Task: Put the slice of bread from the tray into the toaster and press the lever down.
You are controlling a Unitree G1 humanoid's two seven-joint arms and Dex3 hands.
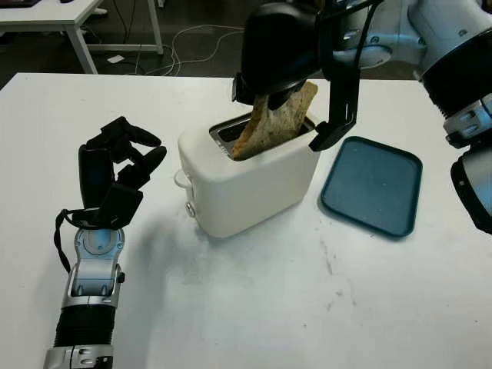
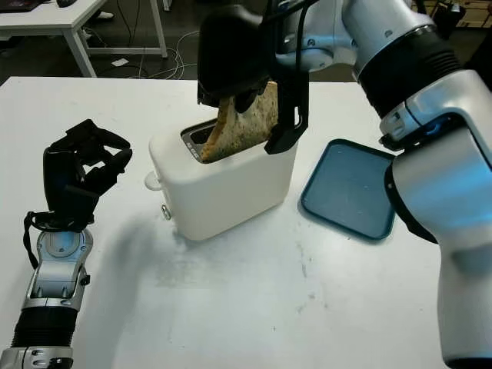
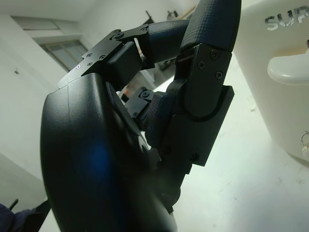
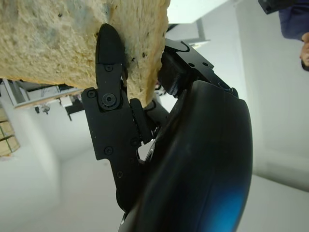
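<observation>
Brown, grainy bread (image 1: 280, 119) tilted in the slot of the toaster (image 1: 250, 181), lower end down in the slot, upper corner leaning right and far; long axis along the slot. Pinched at its top by the right hand (image 1: 277, 58), fingers (image 4: 110, 53) closed on the porous crust. White, smooth, rounded toaster mid-table. Teal tray (image 1: 373, 184), flat, round-cornered, just right of it. Left hand (image 1: 115, 165) left of toaster, fingers curled, holding nothing.

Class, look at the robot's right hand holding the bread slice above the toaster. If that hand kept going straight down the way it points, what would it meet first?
Most likely the white toaster: the right hand grips the brown bread slice, whose lower end already sits tilted in the slot, so the toaster's top comes first.
</observation>
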